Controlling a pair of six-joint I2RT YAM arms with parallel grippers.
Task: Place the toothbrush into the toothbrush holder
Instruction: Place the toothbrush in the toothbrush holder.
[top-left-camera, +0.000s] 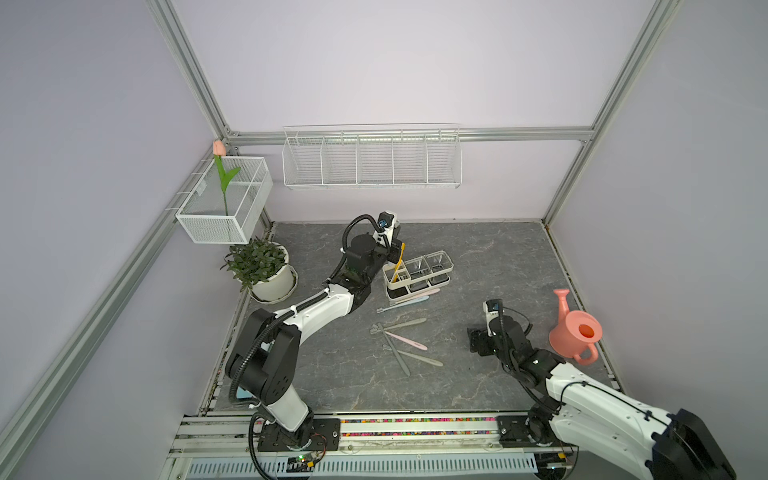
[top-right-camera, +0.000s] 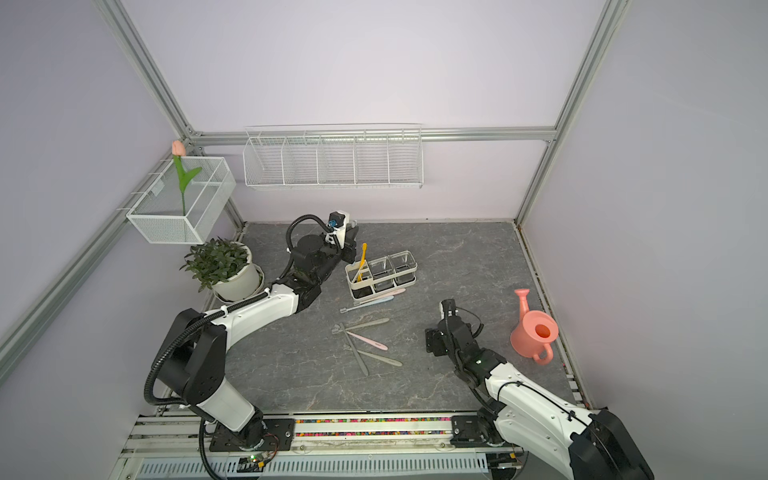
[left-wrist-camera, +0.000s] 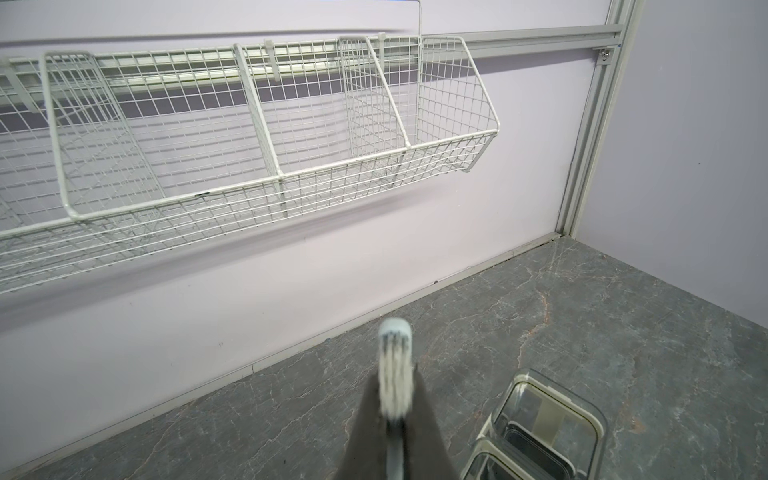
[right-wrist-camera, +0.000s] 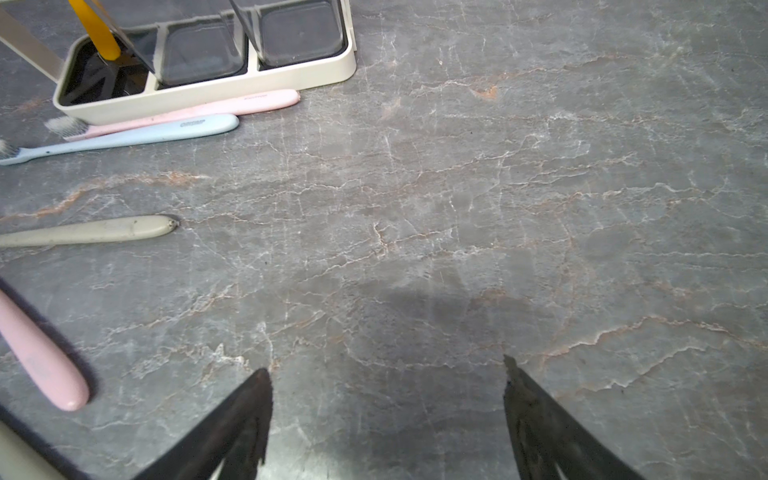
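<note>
Lilac walls (top-left-camera: 374, 62) w/ gray marble floor (top-left-camera: 478, 374)

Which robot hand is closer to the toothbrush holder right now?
Left. The left gripper, shut on a toothbrush, is high above the toothbrush holder, off its white-compartment end. The right gripper, open, is well away over the table, toward the pink watering can.

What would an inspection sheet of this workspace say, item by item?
Surface: grey marbled tabletop.
Job's things: toothbrush holder upright; yellow toothbrush leaning in its white compartment; six loose toothbrushes lying flat.
Clutter: potted plant; pink watering can.
Grippers: left fingers shut on a toothbrush, a pale blue one; right fingers open, empty.
Cables: black hose along the left arm; black cable looped at the right wrist.
Surroundings: wall wire baskets, one holding a tulip; aluminium frame.
</note>
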